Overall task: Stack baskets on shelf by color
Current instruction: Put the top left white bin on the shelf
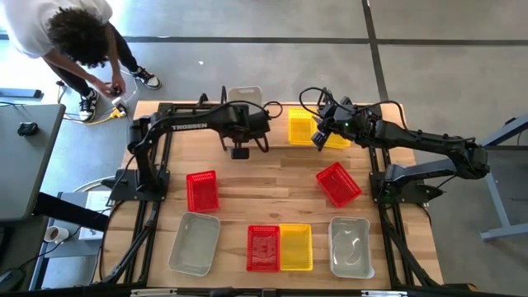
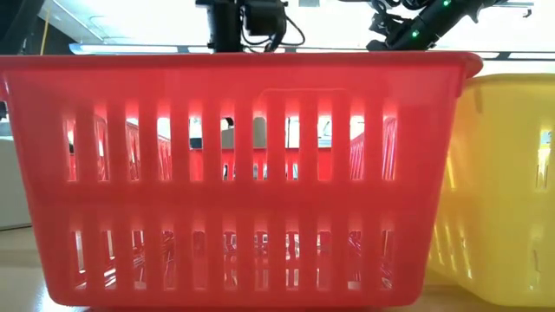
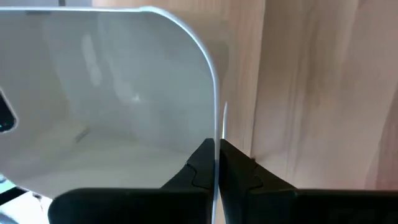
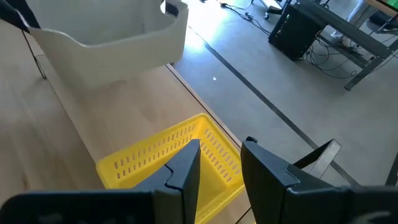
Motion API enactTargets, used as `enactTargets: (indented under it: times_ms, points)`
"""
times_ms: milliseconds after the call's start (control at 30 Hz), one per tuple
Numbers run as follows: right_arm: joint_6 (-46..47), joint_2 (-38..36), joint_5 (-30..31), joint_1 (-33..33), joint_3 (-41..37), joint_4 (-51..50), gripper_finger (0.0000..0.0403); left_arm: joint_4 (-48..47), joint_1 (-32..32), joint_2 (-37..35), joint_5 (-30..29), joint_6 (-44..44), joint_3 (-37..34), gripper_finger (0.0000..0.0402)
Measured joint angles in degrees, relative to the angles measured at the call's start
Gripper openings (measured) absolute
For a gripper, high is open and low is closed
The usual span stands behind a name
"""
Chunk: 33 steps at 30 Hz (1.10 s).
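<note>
1. Nearest the low camera: red basket (image 2: pixel 234 173) fills that view, yellow basket (image 2: pixel 507 186) touching its side. From above they sit side by side at the near edge of the surface (image 1: pixel 272 177).
2. Surface also carries a clear basket (image 1: pixel 195 242) at the near left, another clear basket (image 1: pixel 350 246) at the near right, a loose red basket (image 1: pixel 202 190) at mid-left and a tilted red basket (image 1: pixel 338 183) at mid-right.
3. Shelf (image 1: pixel 247 111) runs along the far edge; its wooden board is visible.
4. Left gripper (image 3: pixel 217 163) is at the far centre, fingers clamped together on the thin wall of a clear basket (image 3: pixel 112 106). That basket hangs off the fingers, over the far edge by the shelf.
5. Right gripper (image 4: pixel 221 163) is at the far right, fingers apart and closed on nothing. Far yellow basket (image 4: pixel 171 158) lies right below and ahead of them, its long axis running across the finger line.
6. Key relation: right arm is nearer the far yellow basket; probably it drops onto the rim next. Left arm is busy with its clear basket.
7. A person (image 1: pixel 78 41) bends down off the far left corner, away from the arms.
</note>
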Motion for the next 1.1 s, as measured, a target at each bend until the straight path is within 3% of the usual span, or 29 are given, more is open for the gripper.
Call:
enactTargets:
  times_ms: [733, 1100]
  points:
    - [-0.6, 0.0, -0.3, 0.0, 0.0, 0.1, 0.0103, -2.2, 1.9, 4.3, 3.2, 0.2, 0.0, 0.0001]
    - [-0.6, 0.0, -0.3, 0.0, 0.0, 0.1, 0.0103, -2.2, 1.3, 4.3, 3.2, 2.2, 0.0, 0.0045]
